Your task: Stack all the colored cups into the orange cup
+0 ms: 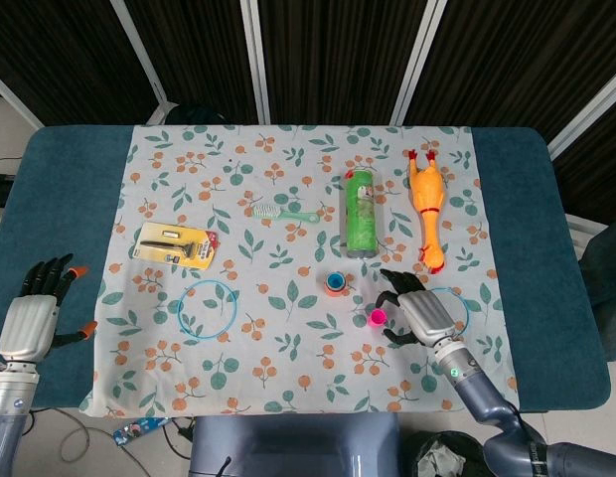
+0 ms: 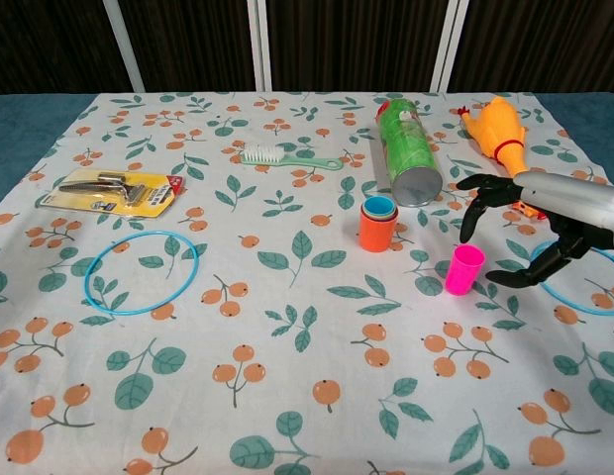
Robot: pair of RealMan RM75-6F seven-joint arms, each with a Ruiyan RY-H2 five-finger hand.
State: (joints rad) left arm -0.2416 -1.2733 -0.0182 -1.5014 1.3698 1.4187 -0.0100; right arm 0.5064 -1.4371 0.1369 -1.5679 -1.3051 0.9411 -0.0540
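An orange cup [image 2: 377, 231] [image 1: 335, 286] stands upright near the table's middle, with a green and a blue cup nested in it. To its right stands a lone pink cup [image 2: 463, 269] [image 1: 377, 318], also upright. My right hand [image 2: 545, 224] [image 1: 419, 311] hovers just right of the pink cup, fingers spread and curved toward it, a gap between them and the cup. My left hand [image 1: 35, 315] is far off at the table's left edge, fingers apart and empty.
A green can [image 2: 407, 152] lies behind the cups, with a yellow rubber chicken [image 2: 496, 128] to its right. One blue ring [image 2: 139, 271] lies at the left and another blue ring [image 2: 582, 293] under my right hand. A brush [image 2: 282, 157] and a packaged tool [image 2: 116, 190] lie further left.
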